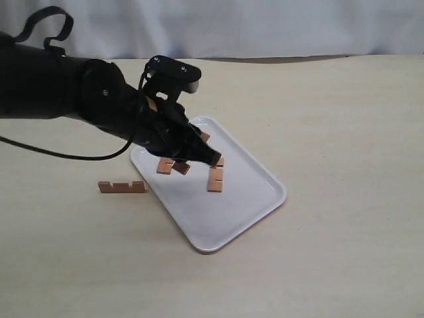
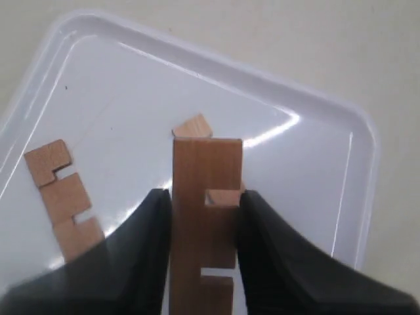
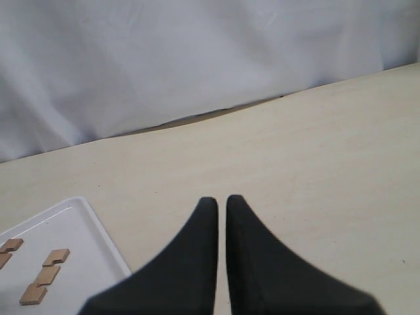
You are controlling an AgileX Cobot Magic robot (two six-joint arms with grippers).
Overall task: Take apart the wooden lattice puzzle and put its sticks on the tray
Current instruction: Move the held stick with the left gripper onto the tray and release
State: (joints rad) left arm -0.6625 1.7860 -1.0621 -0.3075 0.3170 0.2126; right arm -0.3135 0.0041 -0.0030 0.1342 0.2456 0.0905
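Left gripper (image 2: 205, 203) over the tray (image 1: 232, 199), clamped on one stick (image 2: 197, 167).
Its fingers pinch the notched stick by its edges. A second stick (image 2: 62, 197) lies on the tray just beside them, and a third (image 1: 122, 187) lies off the tray, to its left. The right gripper (image 3: 221, 203) is closed and empty.

Setting: robotics test station. Evidence: smooth pale beige bench (image 1: 344, 132), wrinkled white fabric backdrop (image 1: 265, 26), black cabled robot arm (image 1: 59, 86).
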